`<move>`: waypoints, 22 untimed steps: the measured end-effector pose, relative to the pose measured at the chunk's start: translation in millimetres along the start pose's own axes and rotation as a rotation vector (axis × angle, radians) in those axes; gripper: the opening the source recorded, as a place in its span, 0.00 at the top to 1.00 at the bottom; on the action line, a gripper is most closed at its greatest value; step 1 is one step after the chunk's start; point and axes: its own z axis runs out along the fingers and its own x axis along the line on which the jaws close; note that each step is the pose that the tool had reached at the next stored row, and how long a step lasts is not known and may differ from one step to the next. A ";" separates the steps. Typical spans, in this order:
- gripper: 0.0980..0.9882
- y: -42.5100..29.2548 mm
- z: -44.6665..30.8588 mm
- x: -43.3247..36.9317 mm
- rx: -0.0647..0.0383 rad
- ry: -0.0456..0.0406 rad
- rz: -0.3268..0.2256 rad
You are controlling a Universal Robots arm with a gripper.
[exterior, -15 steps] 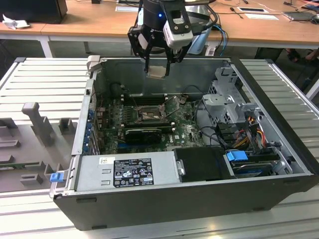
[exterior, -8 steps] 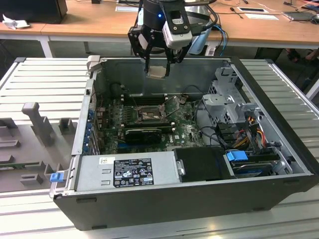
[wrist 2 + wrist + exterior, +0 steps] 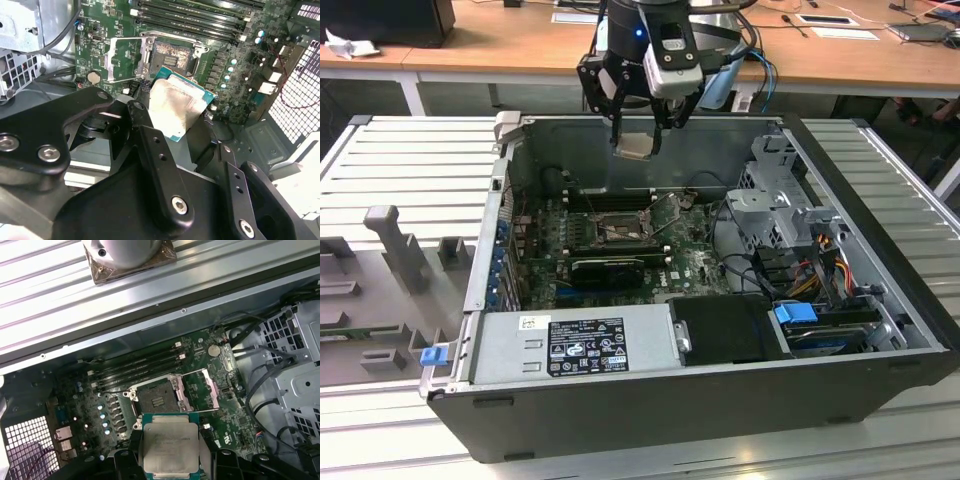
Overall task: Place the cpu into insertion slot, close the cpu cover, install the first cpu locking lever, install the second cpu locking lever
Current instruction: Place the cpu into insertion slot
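Black pincer (image 3: 638, 133) clamped on small flat square cpu (image 3: 170, 447): dull silver-grey face, green rim. Held above square dark insertion slot (image 3: 155, 399). Thin silver cpu cover (image 3: 201, 389) lies open beside slot.

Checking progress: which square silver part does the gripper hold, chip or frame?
The cpu, solid-faced, above the board; the cut-out cpu cover sits open beside the insertion slot.

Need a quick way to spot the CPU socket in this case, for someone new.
Inside the open dark computer case, find the green circuit board. The insertion slot lies beside the long black memory slots: a square dark socket, silver-rimmed, unlike those narrow strips.
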 end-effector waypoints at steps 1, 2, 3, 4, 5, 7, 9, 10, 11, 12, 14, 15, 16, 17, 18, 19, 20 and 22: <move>0.51 0.0 0.1 0.0 0.000 -0.0004 0.005; 0.51 0.0 0.3 0.0 0.000 -0.0007 0.009; 0.51 0.0 0.4 0.0 0.000 -0.0011 0.013; 0.51 -0.1 0.5 0.1 0.000 -0.0014 0.016; 0.51 -0.2 0.7 0.3 0.000 -0.0018 0.020; 0.51 -0.3 0.9 0.6 -0.001 -0.0022 0.025; 0.51 -0.4 1.3 0.8 -0.001 -0.0024 0.028; 0.51 -0.4 1.5 0.8 -0.001 -0.0025 0.029; 0.51 -0.4 1.5 0.9 -0.001 -0.0026 0.030; 0.51 -0.5 1.6 0.9 -0.001 -0.0027 0.031; 0.51 -0.5 1.7 0.9 -0.001 -0.0029 0.033; 0.51 -0.5 1.8 0.9 -0.001 -0.0030 0.034; 0.51 -0.5 1.8 0.9 -0.001 -0.0031 0.036; 0.51 -0.5 1.9 0.9 -0.001 -0.0032 0.037; 0.51 -0.5 1.9 0.9 -0.001 -0.0033 0.038; 0.51 -0.5 2.0 0.9 -0.001 -0.0034 0.039; 0.51 -0.5 2.1 0.9 -0.001 -0.0035 0.040; 0.51 -0.5 2.2 0.9 -0.001 -0.0037 0.042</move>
